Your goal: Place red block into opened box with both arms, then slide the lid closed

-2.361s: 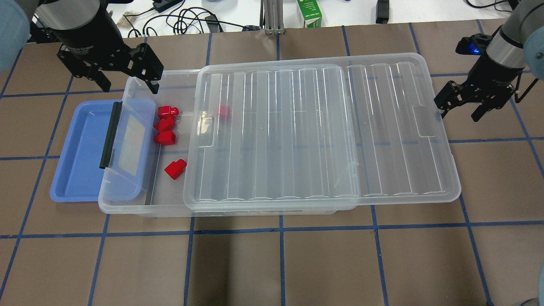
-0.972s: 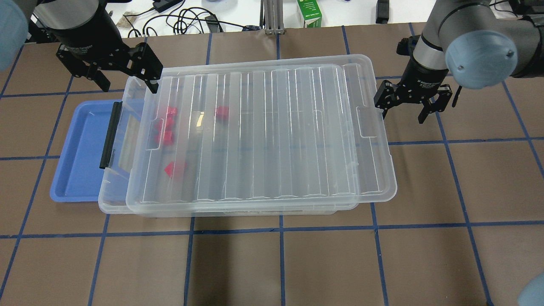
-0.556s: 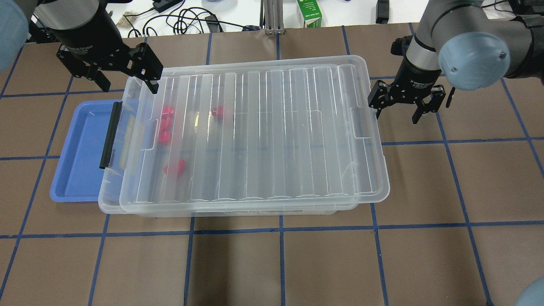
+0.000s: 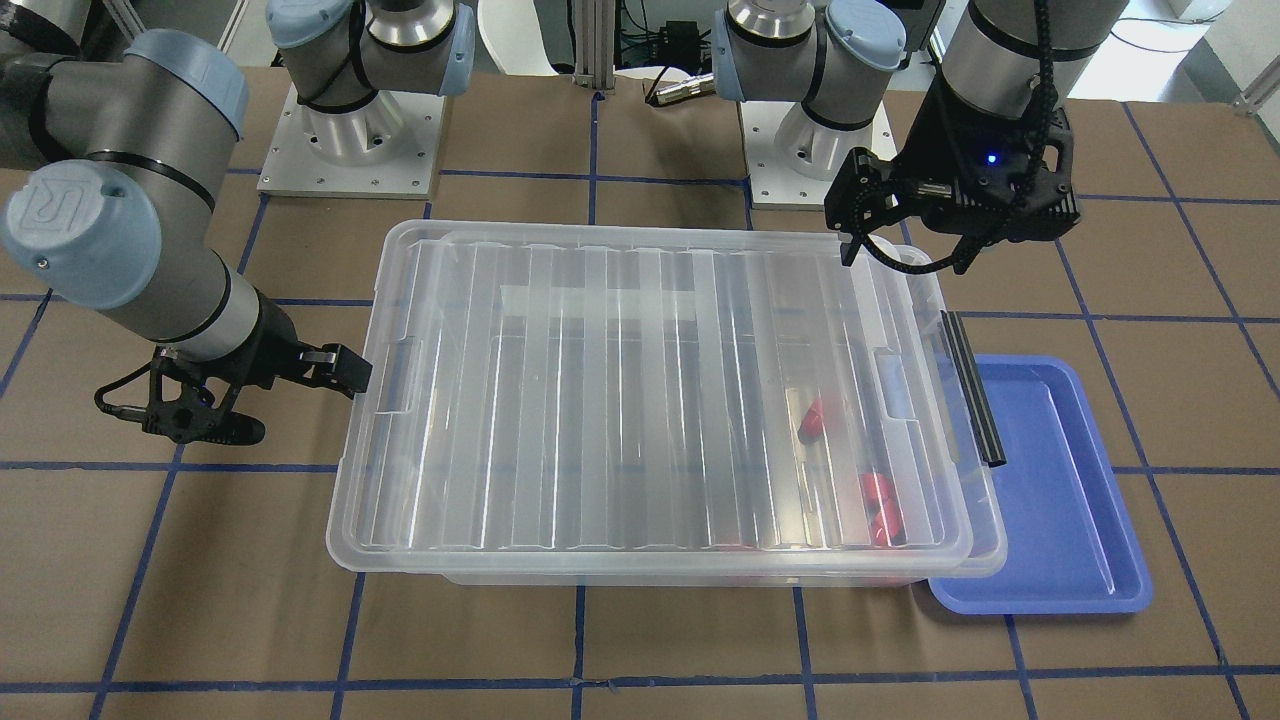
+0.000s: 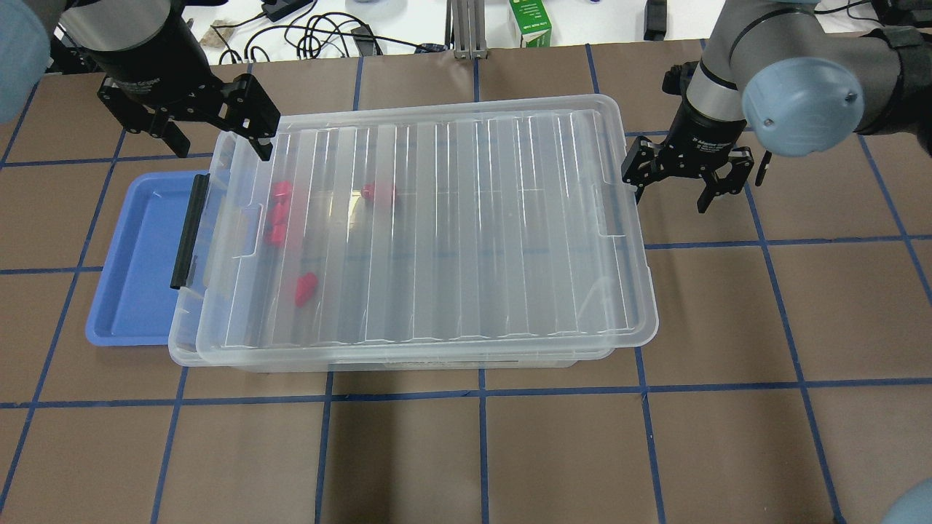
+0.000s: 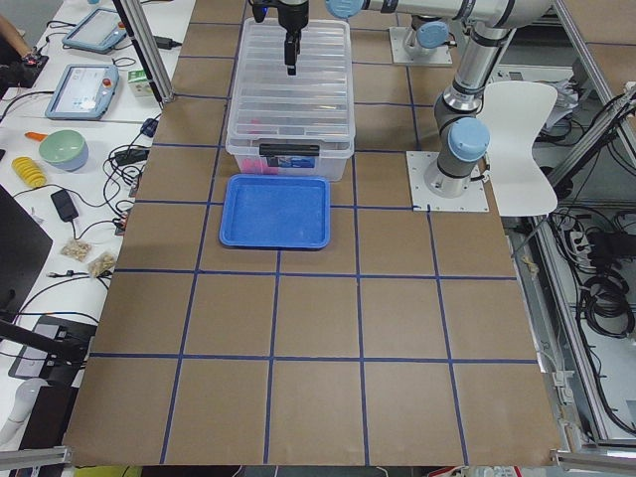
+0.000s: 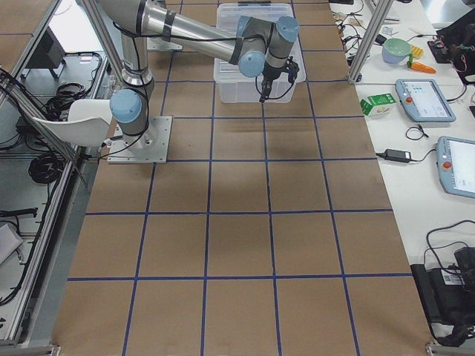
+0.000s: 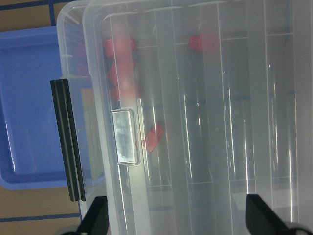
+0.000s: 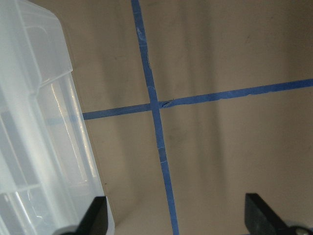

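Overhead exterior says we're deep into the lid-sliding step. The red blocks [image 5: 304, 286] are already inside the box [image 5: 178, 343], showing as blurry pink through the plastic, closer to the left gripper [image 5: 220, 149] than the right one.

The lid [image 5: 437, 233] covers nearly the whole box. It sits a bit crooked though: a strip of box rim pokes out on the left gripper's side, and the lid overhangs on the side of the right gripper [image 5: 670, 198].

The right gripper has its fingers spread wide and holds nothing. One finger looks right up against the lid's short end, though I can't swear it's touching. The left gripper is also spread and empty, hovering over the box's corner, with the blue tray [image 5: 138, 276] just beyond.

My guess for the next move is a short push from the right gripper toward the left one, straightening the lid until it lines up with the rim.
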Tool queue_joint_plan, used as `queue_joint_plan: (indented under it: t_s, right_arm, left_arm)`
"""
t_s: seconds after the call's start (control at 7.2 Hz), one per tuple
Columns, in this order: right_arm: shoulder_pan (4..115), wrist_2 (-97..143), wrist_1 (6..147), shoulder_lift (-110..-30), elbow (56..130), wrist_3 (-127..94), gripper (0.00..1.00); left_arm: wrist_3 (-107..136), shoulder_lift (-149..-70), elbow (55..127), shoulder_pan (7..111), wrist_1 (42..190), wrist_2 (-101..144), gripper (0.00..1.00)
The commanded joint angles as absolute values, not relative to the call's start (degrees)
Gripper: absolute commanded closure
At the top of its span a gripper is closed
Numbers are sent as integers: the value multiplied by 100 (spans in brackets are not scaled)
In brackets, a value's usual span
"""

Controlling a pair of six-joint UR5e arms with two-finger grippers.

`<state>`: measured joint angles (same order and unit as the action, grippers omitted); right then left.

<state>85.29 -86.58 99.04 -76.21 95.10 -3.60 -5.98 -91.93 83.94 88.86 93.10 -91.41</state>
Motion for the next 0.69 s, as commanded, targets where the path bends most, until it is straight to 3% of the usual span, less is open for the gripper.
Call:
queue_joint_plan:
  t_s: [0.0,0.56]
  right_arm:
    - [8569,-8657,9905,-7620,9510,-369,0]
    - [8552,-8744,9879,-7707,9213,-299,0]
  left_arm:
    - [-598,-9193,8394,8886,9308,-9141,0]
    - [-598,-9193,8394,8886,9308,-9141,0]
